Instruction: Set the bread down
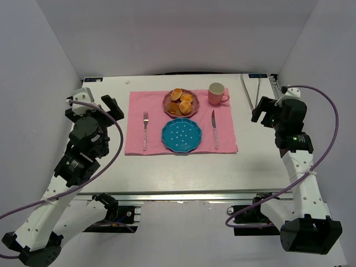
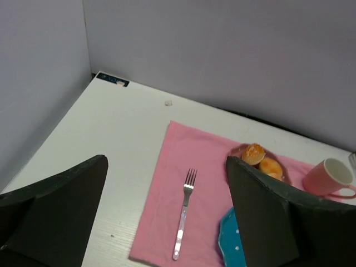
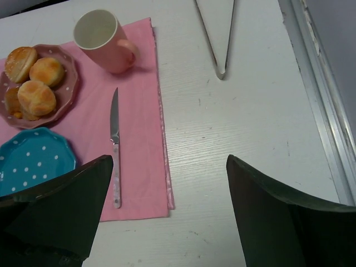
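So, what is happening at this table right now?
Nothing is being handled yet. The left gripper and the right gripper are both open and hold nothing, one at each side of the pink placemat. The bread lies piled on the dark pink plate, and the blue plate just in front of it is bare. A fork, a knife, a pink mug and metal tongs lie untouched.

Left hand (image 1: 113,107) and right hand (image 1: 260,108) hover on bent arms, each spread wide apart, gripping nothing.
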Robot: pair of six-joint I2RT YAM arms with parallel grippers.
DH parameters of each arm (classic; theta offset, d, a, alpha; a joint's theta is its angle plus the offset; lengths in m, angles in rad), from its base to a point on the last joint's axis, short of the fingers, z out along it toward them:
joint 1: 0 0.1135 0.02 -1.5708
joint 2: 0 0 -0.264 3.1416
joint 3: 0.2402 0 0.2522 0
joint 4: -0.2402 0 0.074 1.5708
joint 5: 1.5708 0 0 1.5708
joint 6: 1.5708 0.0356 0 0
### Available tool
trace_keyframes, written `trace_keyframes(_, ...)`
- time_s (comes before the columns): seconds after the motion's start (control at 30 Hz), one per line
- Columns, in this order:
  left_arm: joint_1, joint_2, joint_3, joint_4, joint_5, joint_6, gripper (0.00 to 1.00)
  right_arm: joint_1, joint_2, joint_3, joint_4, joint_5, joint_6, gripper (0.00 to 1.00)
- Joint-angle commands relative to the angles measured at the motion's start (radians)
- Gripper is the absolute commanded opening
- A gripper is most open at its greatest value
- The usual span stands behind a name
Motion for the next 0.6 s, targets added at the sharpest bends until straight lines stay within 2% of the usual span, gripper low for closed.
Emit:
trace_keyframes(0.0, 0.0, -0.008, -0.008, 0.107, -0.016, 0.029, 0.98, -0.001, -0.014, 0.023, -0.004, 0.048, -0.031, 0.89)
trace_keyframes(0.13, 0.0, 0.158, 0.048, 0.156, 0.047, 0.034, 0.98, -0.001, -0.01, 0.068, -0.027, -0.053, -0.091, 0.89)
trace_keyframes(0.27, 0.001, 0.265, 0.085, 0.207, 0.153, 0.017, 0.98, -0.001, 0.024, 0.017, 0.057, -0.088, -0.045, 0.89)
trace_keyframes(0.43, 0.036, 0.374, 0.151, 0.155, 0.251, 0.034, 0.98, -0.001, 0.191, 0.086, 0.134, -0.082, 0.013, 0.89)
trace_keyframes(0.57, 0.061, 0.449, 0.22, 0.159, 0.329, 0.037, 0.98, -0.003, 0.377, 0.233, 0.177, -0.025, -0.049, 0.89)
